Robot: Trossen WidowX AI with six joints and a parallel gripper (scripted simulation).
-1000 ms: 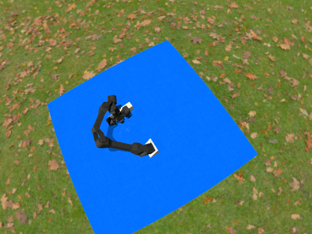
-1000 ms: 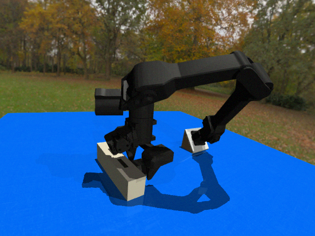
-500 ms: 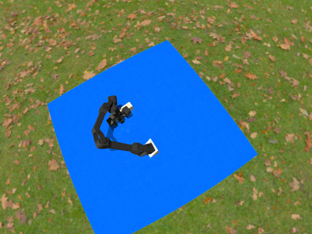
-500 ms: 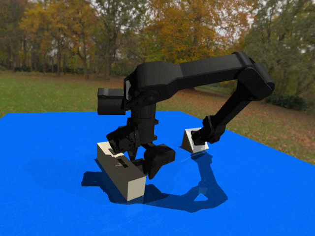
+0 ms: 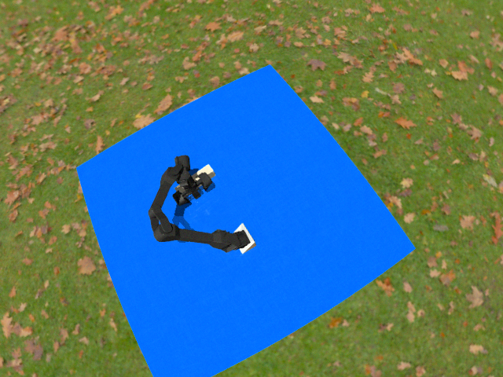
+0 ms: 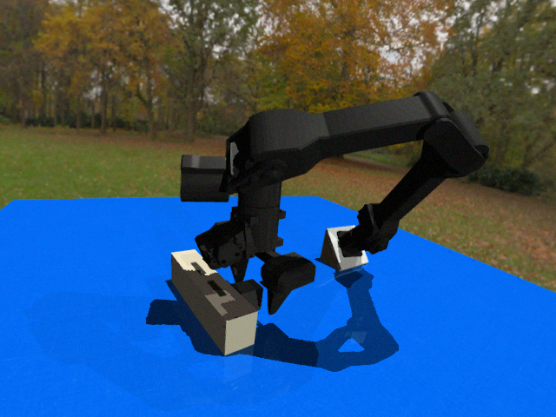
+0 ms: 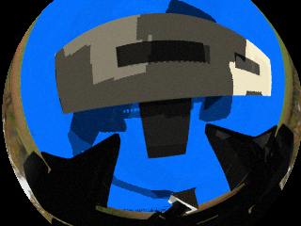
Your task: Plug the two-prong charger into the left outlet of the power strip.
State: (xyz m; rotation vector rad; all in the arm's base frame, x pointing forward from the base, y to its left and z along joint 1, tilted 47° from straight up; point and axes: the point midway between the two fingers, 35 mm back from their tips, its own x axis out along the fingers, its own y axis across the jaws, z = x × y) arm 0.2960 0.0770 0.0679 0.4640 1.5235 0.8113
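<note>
The cream power strip (image 5: pixel 207 170) (image 6: pixel 241 334) (image 7: pixel 77 96) lies on the blue mat with dark openings in its top, partly shadowed. The dark charger (image 6: pixel 252 292) (image 7: pixel 166 134) is a small block low beside the strip's long side, on the arm's side. Its prongs are not visible, and I cannot tell whether it touches the strip. My gripper (image 6: pixel 254 296) (image 7: pixel 164 134) is open, its fingers wide apart on either side of the charger and holding nothing. In the top view the arm hides the charger and the fingertips.
The blue mat (image 5: pixel 284 162) (image 6: pixel 448 336) lies on leaf-strewn grass. A white wedge (image 5: pixel 244 249) (image 6: pixel 332 253) stands at the arm's base end. The arm arches from it to the strip and casts shadows on the mat.
</note>
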